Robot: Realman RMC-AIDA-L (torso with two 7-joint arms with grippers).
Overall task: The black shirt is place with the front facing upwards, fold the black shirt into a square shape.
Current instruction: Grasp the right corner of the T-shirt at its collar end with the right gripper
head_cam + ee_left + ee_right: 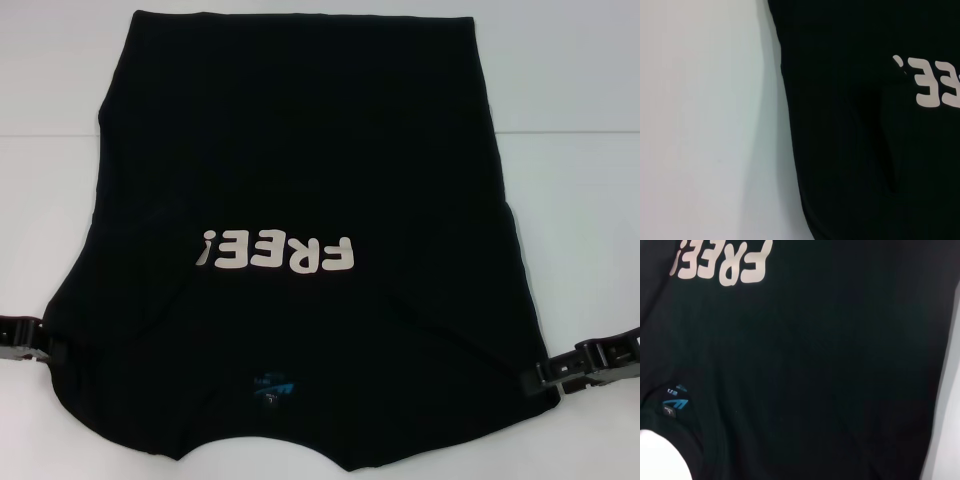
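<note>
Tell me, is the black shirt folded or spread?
Mostly spread: the black shirt lies flat, "FREE!" lettering up, sleeves apparently tucked in.

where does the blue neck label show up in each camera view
Head view: the blue neck label sits low and centre on the black shirt, below the lettering, nearest the robot.
Left wrist view: not in it; only the shirt's edge and part of the lettering show.
Right wrist view: the label is near the lower left corner.
Shared landmark: the cream FREE! lettering, seen in all three.
</note>
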